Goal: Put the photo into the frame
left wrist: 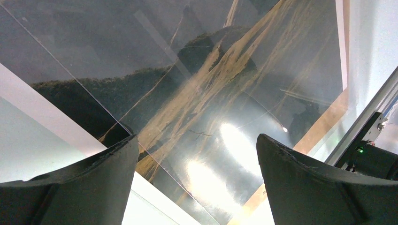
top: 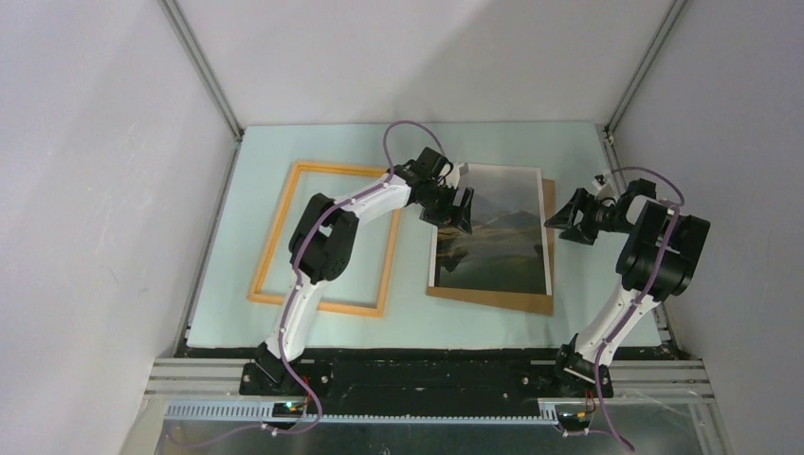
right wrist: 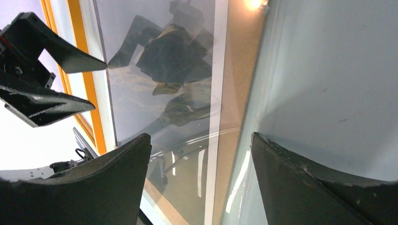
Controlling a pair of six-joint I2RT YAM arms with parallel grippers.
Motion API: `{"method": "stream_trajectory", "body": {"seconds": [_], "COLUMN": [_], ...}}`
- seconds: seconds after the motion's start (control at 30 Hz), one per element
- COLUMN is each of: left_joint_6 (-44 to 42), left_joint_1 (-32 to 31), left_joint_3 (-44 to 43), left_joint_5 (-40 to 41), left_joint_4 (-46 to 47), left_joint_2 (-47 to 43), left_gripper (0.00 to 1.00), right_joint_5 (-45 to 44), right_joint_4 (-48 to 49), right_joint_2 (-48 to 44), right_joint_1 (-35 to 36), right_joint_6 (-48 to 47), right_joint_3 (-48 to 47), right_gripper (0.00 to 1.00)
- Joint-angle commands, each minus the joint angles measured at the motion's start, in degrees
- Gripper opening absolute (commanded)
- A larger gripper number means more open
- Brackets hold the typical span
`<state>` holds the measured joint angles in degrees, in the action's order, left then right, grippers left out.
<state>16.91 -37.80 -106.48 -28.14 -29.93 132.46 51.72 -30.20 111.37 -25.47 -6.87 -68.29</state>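
Note:
The photo (top: 498, 232), a glossy dark mountain print with a white border, lies face up right of centre on a brown backing board (top: 493, 300). The frame (top: 273, 232), thin and orange, lies flat to its left with nothing inside it. My left gripper (top: 455, 213) hovers open over the photo's left edge. In the left wrist view the photo (left wrist: 211, 84) fills the space beyond the open left gripper (left wrist: 197, 138). My right gripper (top: 569, 223) stands open just off the photo's right edge. Its open jaws (right wrist: 201, 136) straddle the board's edge (right wrist: 239, 93), holding nothing.
A pale green mat (top: 408, 327) covers the table. White enclosure walls close in at the left, back and right, the right one (top: 740, 142) near my right arm. A metal rail (top: 427, 374) with both arm bases runs along the near edge.

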Motion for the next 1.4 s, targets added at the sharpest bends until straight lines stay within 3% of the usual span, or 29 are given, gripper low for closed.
{"method": "stream_trajectory", "body": {"seconds": [0.0, 0.4, 0.67, 1.03, 1.27, 1.37], "left_joint_6": [0.0, -0.8, -1.0, -1.4, -1.4, -1.7], "left_joint_1": [-4.1, -4.1, -4.1, -4.1, -3.0, -1.3], "left_joint_3": [-0.1, -0.1, -0.1, 1.1, 2.4, 3.6], "left_joint_5": [-7.4, -5.9, -5.7, -4.4, -4.5, -4.6], "left_joint_4": [5.0, 5.0, 4.9, 5.0, 4.9, 5.0], "left_joint_2": [1.2, 1.2, 1.1, -0.7, -3.0, -4.8], "left_gripper": [0.95, 0.96, 0.96, 0.95, 0.96, 0.97], "right_joint_5": [16.0, 24.9, 25.5, 18.8, 15.3, 15.0], "right_joint_4": [-10.7, -24.0, -30.9, -25.1, -20.9, -20.7], "right_joint_2": [-0.6, -2.2, -1.5, -4.9, -6.9, -7.2], "right_joint_1": [2.0, 1.3, 1.4, 1.2, 0.8, 0.9], "right_joint_6": [-5.4, -20.4, -26.3, -19.2, -14.1, -12.6], "right_joint_3": [0.1, -2.5, -4.1, -4.1, -4.1, -4.1], "right_gripper": [0.80, 0.75, 0.68, 0.36, 0.00, 0.00]}}
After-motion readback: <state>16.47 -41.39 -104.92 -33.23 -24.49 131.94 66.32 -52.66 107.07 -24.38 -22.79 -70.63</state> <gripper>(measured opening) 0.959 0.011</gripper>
